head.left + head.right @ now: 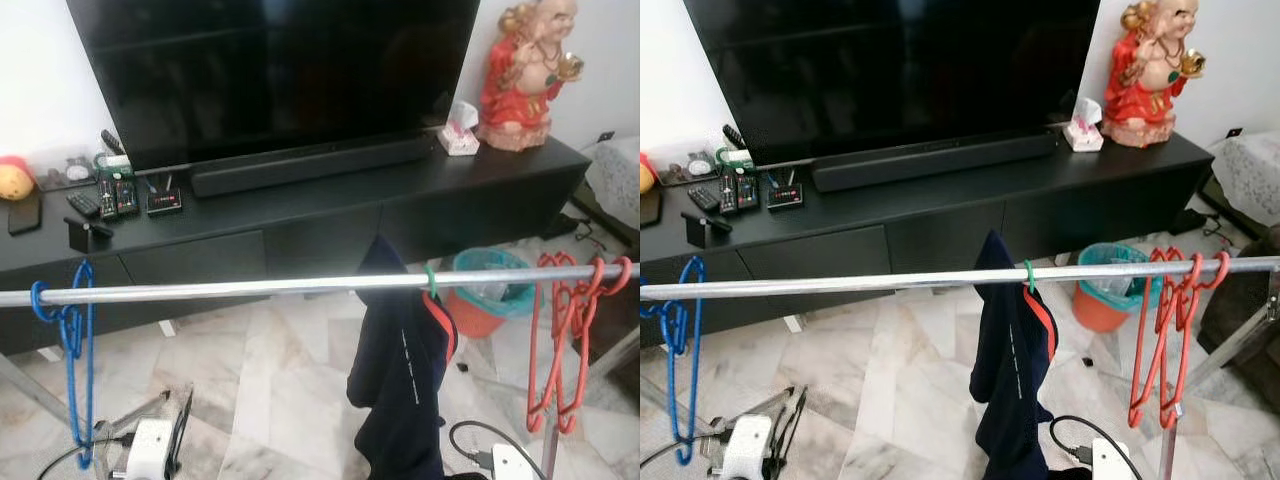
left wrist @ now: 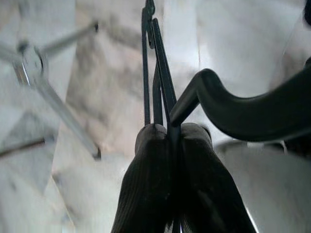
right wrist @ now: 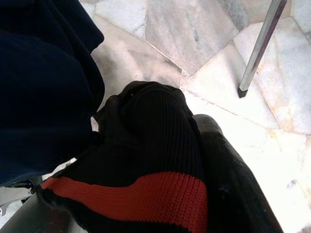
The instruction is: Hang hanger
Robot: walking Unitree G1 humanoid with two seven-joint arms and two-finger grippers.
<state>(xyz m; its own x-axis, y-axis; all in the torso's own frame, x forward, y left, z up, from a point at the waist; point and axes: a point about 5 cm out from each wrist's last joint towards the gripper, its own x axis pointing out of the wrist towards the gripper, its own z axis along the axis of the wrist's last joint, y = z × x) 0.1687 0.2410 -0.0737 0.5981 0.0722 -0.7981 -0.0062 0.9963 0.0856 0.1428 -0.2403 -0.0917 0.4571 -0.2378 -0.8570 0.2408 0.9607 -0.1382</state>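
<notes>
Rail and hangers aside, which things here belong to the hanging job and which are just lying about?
Job:
metal rail
green-hooked hanger carrying the dark garment
blue hangers
red hangers

Lying about:
television
soundbar
remote controls
red figurine
tissue box
bin

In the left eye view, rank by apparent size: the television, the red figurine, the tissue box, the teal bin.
1. television
2. red figurine
3. teal bin, partly hidden by the rail and garment, so its place below the figurine is unsure
4. tissue box

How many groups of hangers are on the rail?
3: blue hangers at the rail's left end, a green-hooked hanger carrying the dark garment mid-rail, red hangers at the right. Exact counts within bunches are unclear.
</notes>
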